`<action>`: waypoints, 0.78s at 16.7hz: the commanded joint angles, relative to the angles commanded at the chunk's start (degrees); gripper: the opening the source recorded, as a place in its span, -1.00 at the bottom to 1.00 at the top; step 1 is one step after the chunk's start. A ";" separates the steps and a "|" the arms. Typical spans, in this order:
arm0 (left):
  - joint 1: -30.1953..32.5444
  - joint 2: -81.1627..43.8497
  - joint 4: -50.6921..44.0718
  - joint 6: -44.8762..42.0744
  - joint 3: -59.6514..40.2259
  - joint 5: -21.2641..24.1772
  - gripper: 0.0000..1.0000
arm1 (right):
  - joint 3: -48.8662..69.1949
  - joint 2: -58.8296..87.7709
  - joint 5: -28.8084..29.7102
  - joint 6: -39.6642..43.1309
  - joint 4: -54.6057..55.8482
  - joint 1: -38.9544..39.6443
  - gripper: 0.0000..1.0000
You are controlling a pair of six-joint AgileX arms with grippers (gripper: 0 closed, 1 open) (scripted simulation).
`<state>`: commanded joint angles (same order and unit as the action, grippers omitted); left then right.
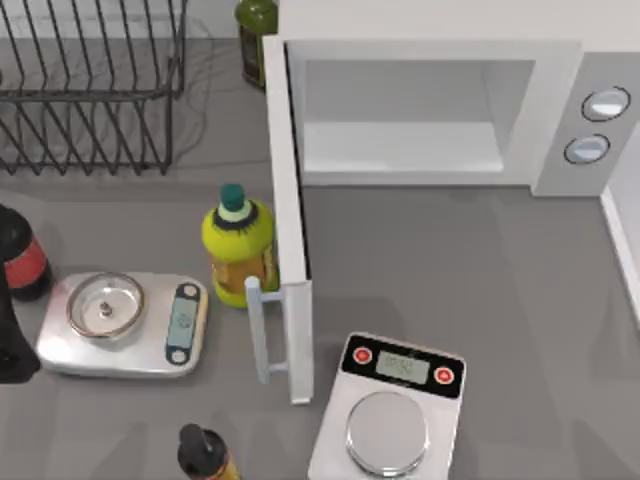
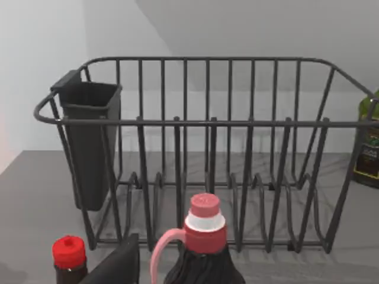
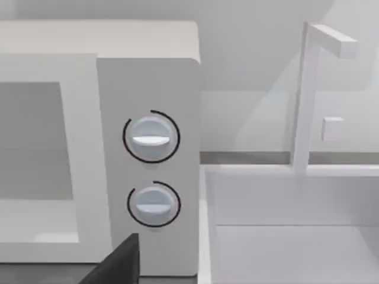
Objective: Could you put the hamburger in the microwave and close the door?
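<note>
**Microwave open, no legible markings**

Top view: the large white box-shaped microwave (image 1: 440, 110) stands with its tall white hinged door (image 1: 288, 220) swung open; two flat digital scales (image 1: 125, 325) (image 1: 390, 410), displays unreadable.

Left wrist view: one dark wire dish rack (image 2: 207, 154), two red-capped bottles (image 2: 204, 248) (image 2: 68, 260).

Right wrist view: two round silver-white knobs (image 3: 151, 137) (image 3: 154, 203), apparently unlabelled. Gripper states cannot be told.
</note>
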<state>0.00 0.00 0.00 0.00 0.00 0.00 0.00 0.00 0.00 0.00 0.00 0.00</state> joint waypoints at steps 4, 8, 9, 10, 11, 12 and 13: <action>0.00 0.00 0.00 0.00 0.00 0.00 1.00 | 1.60 1.95 -0.09 0.93 -1.72 -0.65 1.00; 0.00 0.00 0.00 0.00 0.00 0.00 1.00 | 9.32 12.96 -0.20 5.49 -10.24 -4.27 1.00; 0.00 0.00 0.00 0.00 0.00 0.00 1.00 | 11.86 17.27 -0.19 7.08 -13.20 -5.54 1.00; 0.00 0.00 0.00 0.00 0.00 0.00 1.00 | 14.52 22.18 -0.16 8.78 -16.38 -6.89 1.00; 0.00 0.00 0.00 0.00 0.00 0.00 1.00 | 17.24 27.59 -0.10 10.58 -19.72 -8.29 1.00; 0.00 0.00 0.00 0.00 0.00 0.00 1.00 | 20.01 33.36 -0.01 12.45 -23.18 -9.73 1.00; 0.00 0.00 0.00 0.00 0.00 0.00 1.00 | 22.78 39.27 0.11 14.34 -26.70 -11.18 1.00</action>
<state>0.00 0.00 0.00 0.00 0.00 0.00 22.78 39.27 0.11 14.34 -26.70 -11.18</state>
